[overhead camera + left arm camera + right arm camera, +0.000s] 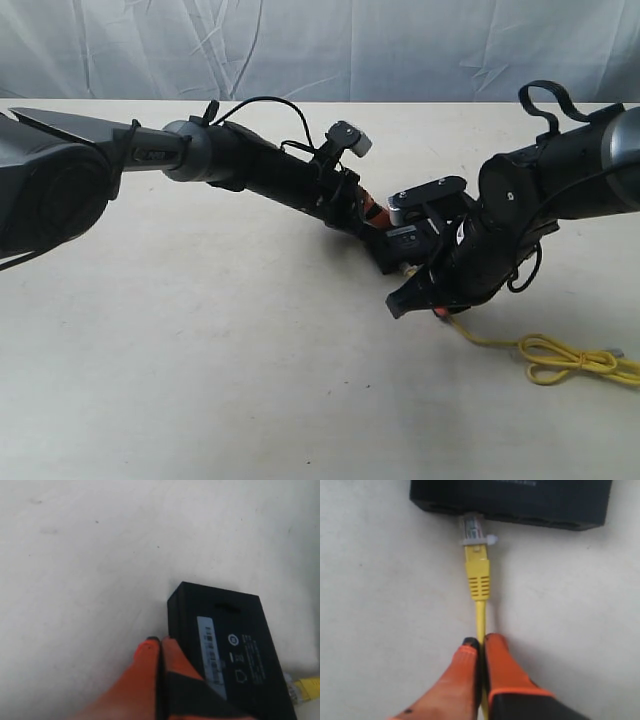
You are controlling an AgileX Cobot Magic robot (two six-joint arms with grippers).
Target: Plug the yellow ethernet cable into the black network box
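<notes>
One end of cable (477, 575) at box (520, 500) port; right gripper (480, 641) clamped on cable just behind; left gripper (160, 641) drawn together beside box on counter (380, 605).

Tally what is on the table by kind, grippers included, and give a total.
thin bright-yellow ethernet cable with a clear plastic plug: 1
flat black rectangular plastic network box with a pale label: 1
orange-fingered grippers: 2 (left gripper, right gripper)
Total: 4
</notes>
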